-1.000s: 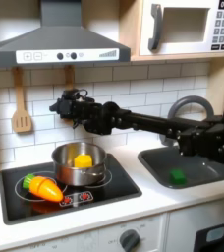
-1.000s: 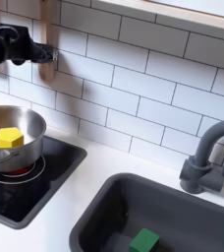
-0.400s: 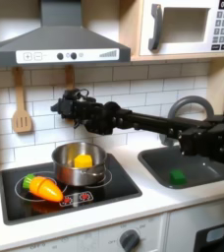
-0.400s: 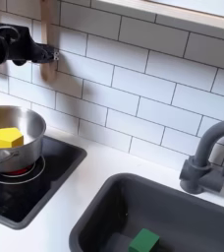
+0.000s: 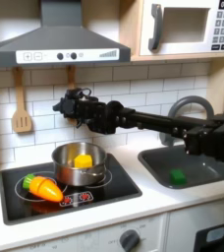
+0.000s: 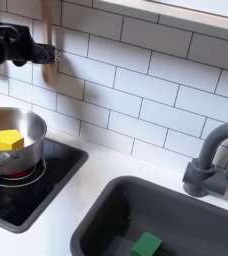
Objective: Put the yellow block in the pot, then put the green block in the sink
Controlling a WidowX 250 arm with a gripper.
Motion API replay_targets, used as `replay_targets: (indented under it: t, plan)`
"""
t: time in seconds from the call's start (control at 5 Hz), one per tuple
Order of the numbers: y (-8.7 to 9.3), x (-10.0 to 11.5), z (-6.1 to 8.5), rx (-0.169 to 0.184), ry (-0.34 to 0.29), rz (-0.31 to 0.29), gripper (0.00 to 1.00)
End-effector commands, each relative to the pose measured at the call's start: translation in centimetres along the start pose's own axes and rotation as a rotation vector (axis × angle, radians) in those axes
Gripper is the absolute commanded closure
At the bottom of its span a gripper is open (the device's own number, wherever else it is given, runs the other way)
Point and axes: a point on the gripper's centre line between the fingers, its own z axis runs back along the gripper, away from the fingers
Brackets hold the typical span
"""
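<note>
looks finished, judging by how things lie: yellow block [image 5: 83,160] resting inside the pot [image 5: 67,169] on the stove [image 5: 114,187], green block [image 5: 178,176] lying on the floor of the sink [image 5: 207,169], near the faucet [image 5: 190,105] side in the first exterior view and at the bottom edge of the second exterior view. nothing left to move, as far as can be told.

gripper [image 5: 60,106] up in the air in front of the tiled wall [image 5: 134,84], above the pot and a little toward the first exterior view's left, not touching pot or block. carrying nothing, by the look of it; open or closed, cannot tell, fingers too dark and small. yellow block below the gripper, well apart from it. green block far off toward the first exterior view's right, below the outstretched arm, much lower. carrot [image 5: 42,187] beside the pot on the stove, untouched.
</note>
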Motion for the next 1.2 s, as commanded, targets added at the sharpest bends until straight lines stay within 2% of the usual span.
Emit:
replay_targets:
  t: [0.0,0.4,0.6,0.8,1.0]
  plan:
    - [0.1,0.1,0.1,0.001,0.000,0.011,1.00]
    - [0.2,-0.3,0.4,0.002,0.020,0.020,1.00]
    - [-0.6,1.0,1.3,-0.009,-0.004,0.013,1.00]
    - [-0.5,1.1,1.4,-0.007,-0.005,0.017,1.00]
    - [0.5,0.9,1.7,0.013,-0.004,0.021,0.76]
